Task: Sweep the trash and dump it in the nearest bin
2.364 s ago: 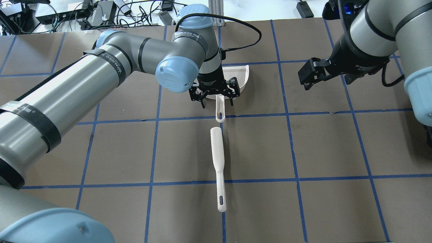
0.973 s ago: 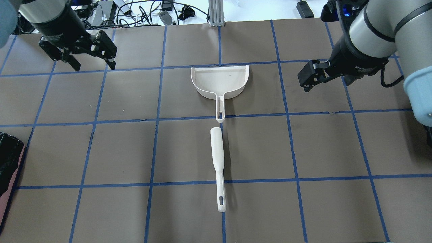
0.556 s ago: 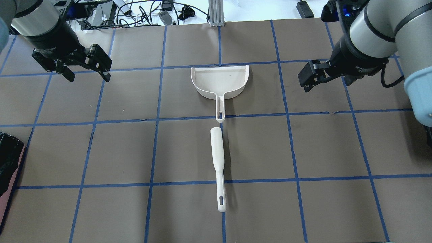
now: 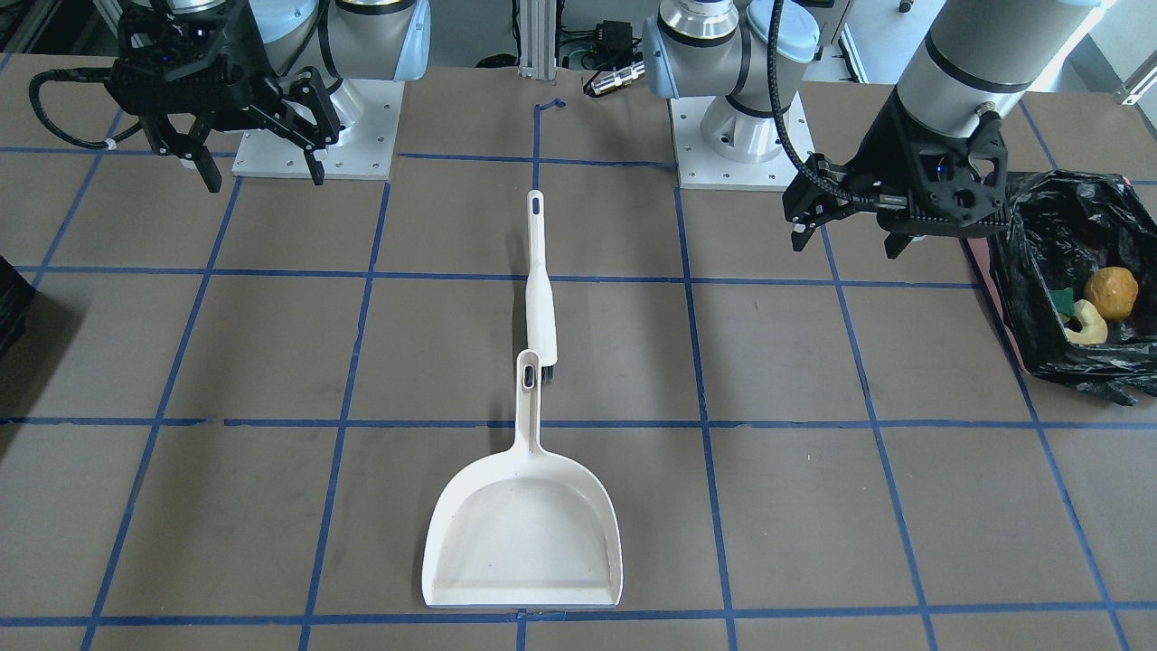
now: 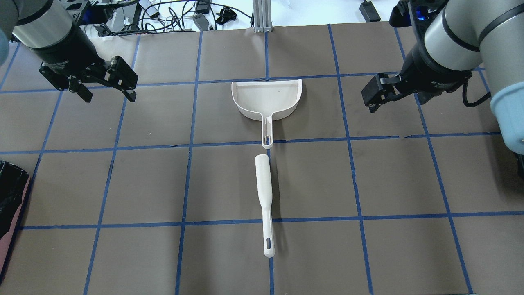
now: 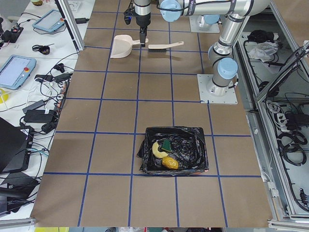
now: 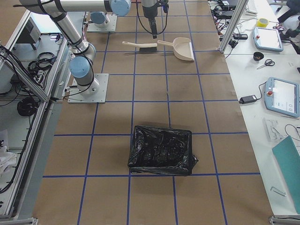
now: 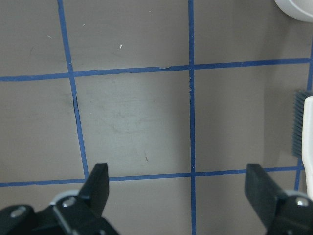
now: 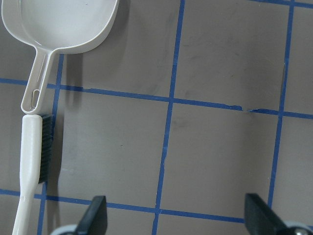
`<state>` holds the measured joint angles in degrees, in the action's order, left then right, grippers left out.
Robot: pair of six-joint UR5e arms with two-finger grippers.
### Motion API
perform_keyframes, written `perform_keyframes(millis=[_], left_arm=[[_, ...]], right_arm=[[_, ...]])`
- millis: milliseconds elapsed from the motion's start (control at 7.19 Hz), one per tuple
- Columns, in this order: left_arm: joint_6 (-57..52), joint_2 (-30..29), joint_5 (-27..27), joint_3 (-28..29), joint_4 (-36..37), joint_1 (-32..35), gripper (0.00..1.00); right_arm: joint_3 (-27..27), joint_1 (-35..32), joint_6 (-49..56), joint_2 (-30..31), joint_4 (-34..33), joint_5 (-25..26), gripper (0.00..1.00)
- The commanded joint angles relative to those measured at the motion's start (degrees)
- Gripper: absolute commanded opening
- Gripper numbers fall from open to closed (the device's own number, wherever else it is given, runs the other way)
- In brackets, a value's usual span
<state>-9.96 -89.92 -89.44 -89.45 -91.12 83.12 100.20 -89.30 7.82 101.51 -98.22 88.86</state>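
Note:
The trash lies inside the bin (image 4: 1039, 298) with the black bag at my left end of the table: a golden-brown lump (image 4: 1111, 292), a pale yellow slice (image 4: 1085, 327) and a green-edged wedge (image 4: 1063, 300). The bin's edge shows at the overhead view's left (image 5: 10, 196). My left gripper (image 5: 109, 97) is open and empty, above the table at the far left, between the bin and the dustpan. My right gripper (image 4: 265, 181) is open and empty at the far right. A white dustpan (image 5: 266, 96) and a white brush (image 5: 263, 184) lie in the middle, handle to head.
A second bin with a black bag (image 7: 161, 150) stands at my right end of the table. Brown paper with a blue tape grid covers the table. Cables and power supplies lie beyond the far edge (image 5: 123, 16).
My left gripper has left the dustpan handle and swung away to the far left, higher up. The dustpan stays on the table. The right arm has not moved.

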Motion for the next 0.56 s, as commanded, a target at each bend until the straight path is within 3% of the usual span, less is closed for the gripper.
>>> perform_keyframes(millis=[0, 417], left_arm=[[0.1, -0.3, -0.3, 0.1, 0.2, 1.7, 1.0], [-0.5, 0.7, -0.1, 0.0, 0.3, 2.9, 1.0]], right_arm=[[0.0, 0.0, 0.0, 0.0, 0.0, -0.3, 1.0], [0.0, 0.1, 0.1, -0.1, 0.0, 0.1, 1.0]])
